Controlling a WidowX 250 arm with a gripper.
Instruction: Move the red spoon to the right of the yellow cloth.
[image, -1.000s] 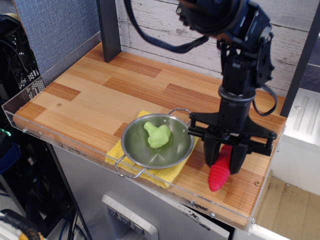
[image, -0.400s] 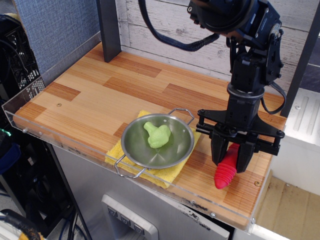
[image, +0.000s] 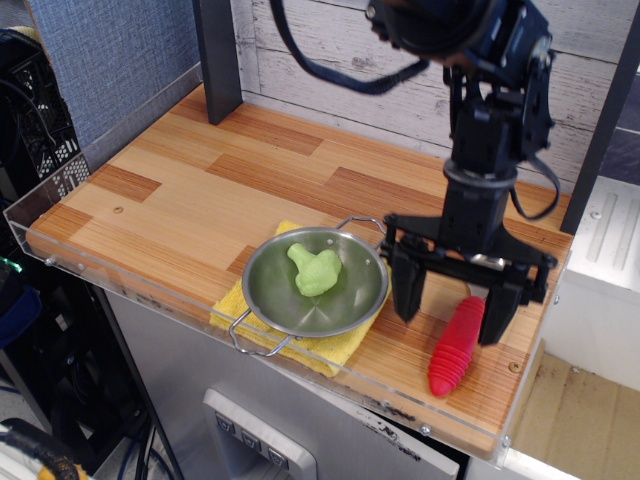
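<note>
The red spoon lies on the wooden table to the right of the yellow cloth; its ribbed red handle shows, the metal end is partly hidden behind the gripper. The yellow cloth lies under a round steel pan near the table's front edge. My gripper hangs just above the spoon's far end, its two black fingers spread wide, one on each side of the handle, holding nothing.
A green lumpy toy sits in the pan. A clear plastic rim runs along the table's front edge. A dark post stands at the back left. The wooden table stretches left of the pan.
My gripper, which was shut on the red spoon, has opened wide and risen slightly. The spoon now lies on the table by itself.
</note>
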